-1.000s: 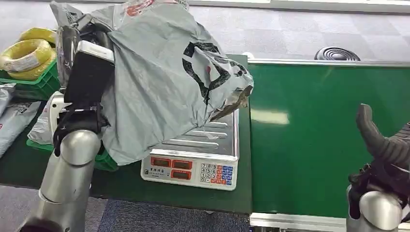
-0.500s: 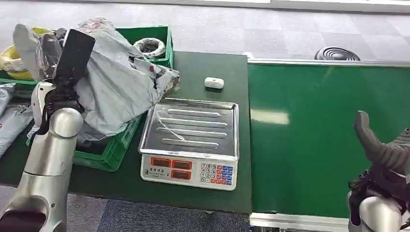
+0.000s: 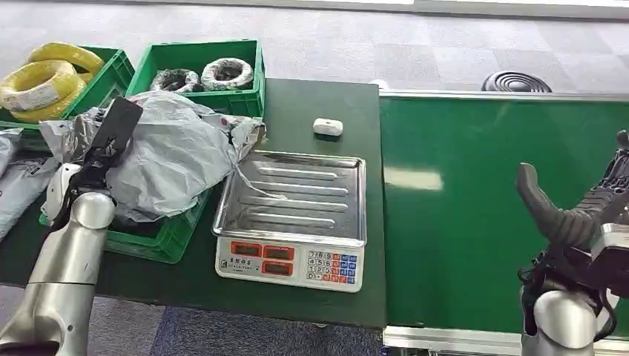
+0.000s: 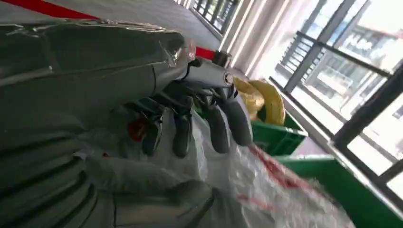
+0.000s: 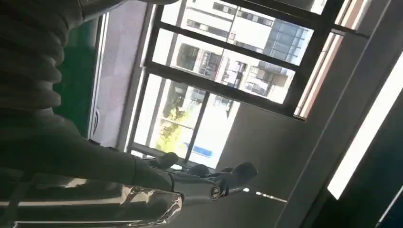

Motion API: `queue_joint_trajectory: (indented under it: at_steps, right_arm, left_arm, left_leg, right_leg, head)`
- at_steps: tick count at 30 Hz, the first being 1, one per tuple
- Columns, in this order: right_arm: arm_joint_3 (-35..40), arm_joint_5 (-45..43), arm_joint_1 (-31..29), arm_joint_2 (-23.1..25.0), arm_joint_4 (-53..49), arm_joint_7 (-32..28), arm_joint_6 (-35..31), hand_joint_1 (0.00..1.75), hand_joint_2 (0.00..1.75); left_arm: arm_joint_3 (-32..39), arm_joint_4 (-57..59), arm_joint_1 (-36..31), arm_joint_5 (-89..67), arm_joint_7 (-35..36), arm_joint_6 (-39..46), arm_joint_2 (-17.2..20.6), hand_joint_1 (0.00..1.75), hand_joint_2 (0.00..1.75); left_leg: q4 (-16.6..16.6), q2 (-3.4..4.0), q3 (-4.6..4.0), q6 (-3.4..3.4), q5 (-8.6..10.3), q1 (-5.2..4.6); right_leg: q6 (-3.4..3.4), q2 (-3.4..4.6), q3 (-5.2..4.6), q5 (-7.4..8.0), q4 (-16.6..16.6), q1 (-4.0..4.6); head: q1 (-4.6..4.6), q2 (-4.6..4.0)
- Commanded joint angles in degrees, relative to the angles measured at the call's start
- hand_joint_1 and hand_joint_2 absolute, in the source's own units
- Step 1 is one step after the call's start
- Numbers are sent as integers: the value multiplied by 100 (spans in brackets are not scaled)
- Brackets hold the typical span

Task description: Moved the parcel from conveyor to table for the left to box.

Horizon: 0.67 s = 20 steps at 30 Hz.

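while the left hand (image 3: 104,144) fingers (image 4: 219,128) rest open on the parcel (image 3: 174,152) over the crate (image 3: 159,241), the right hand (image 3: 575,215) spreads empty.

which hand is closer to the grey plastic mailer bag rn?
Left. The left hand rests on the grey plastic mailer bag over the green crate; the right hand hovers over the green conveyor belt, far off.

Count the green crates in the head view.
3. One far-left crate holds yellow cable coils. One at the table's back holds dark coils. One near the front sits under the grey parcel. More may be hidden off-frame.
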Motion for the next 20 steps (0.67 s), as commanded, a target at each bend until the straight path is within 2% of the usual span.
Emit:
queue_joint_trajectory:
  at_steps: [1, 5, 7, 8, 9, 15, 17, 19, 20]
  right_arm:
    - [164, 23, 216, 85, 280, -2, -27, 0, 175]
    - [146, -14, 321, 62, 254, -57, -32, 0, 175]
    - [116, -58, 434, 36, 218, -95, -69, 0, 175]
    - [77, -156, 585, 1, 174, -165, -77, 0, 175]
    - [53, -206, 693, -21, 147, -219, -69, 0, 175]
    - [44, -236, 715, -14, 151, -264, -73, 0, 175]
    - [107, -285, 838, -185, 173, -195, -12, 0, 175]
    - [147, -267, 1037, -295, 145, -200, 51, 0, 175]
    - [204, -120, 1438, -356, -47, -315, 100, 0, 175]
  left_arm:
    - [1384, -667, 381, 443, -616, 1543, 59, 0, 175]
    - [1517, -832, 480, 649, -785, 1640, 104, 0, 175]
    - [1682, -1195, 573, 1442, -1549, 2093, -23, 0, 175]
    - [1724, -1637, 752, 2258, -2297, 2230, -53, 0, 175]
    - [1717, -1959, 919, 2447, -2492, 2287, -55, 0, 175]
    - [1694, -2158, 1002, 2486, -2474, 2314, -75, 0, 175]
    - [1526, -2971, 1357, 3448, -3388, 1999, -45, 0, 175]
    - [1305, -3871, 1768, 3739, -3511, 1594, -18, 0, 175]
    - [1085, -4581, 2273, 4085, -3675, 1046, 11, 0, 175]
  left_leg:
    - [-14, 22, 11, 5, 2, 2]
    - [-13, 10, 9, 5, 3, 2]
    - [-5, 3, 1, 4, 1, 1]
    - [-13, 6, 4, 7, 5, 1]
    - [-16, 4, 2, 9, 9, 2]
    - [-7, -3, 1, 5, 1, 0]
    - [-8, -4, 2, 6, 3, 1]
    - [-5, 0, 1, 5, -1, 2]
    - [-8, 5, 2, 8, -1, 3]
  right_leg:
    - [-14, 12, 3, 7, -12, 6]
    - [-13, 4, 2, 4, -13, 5]
    - [-7, 0, -3, 0, -4, 3]
    - [-11, 0, 0, 6, -13, 5]
    - [-13, -4, 0, 10, -18, 6]
    - [-9, -7, 0, -1, -9, 2]
    - [-11, -10, 1, 1, -12, 4]
    - [-7, -2, -1, 0, -11, 4]
    - [-9, 0, 0, 3, -16, 6]
  head:
    - [-2, 0]
    - [-2, 0]
    - [-4, 0]
    - [0, 0]
    - [0, 0]
    - [0, 0]
    - [2, 0]
    - [0, 0]
    - [0, 0]
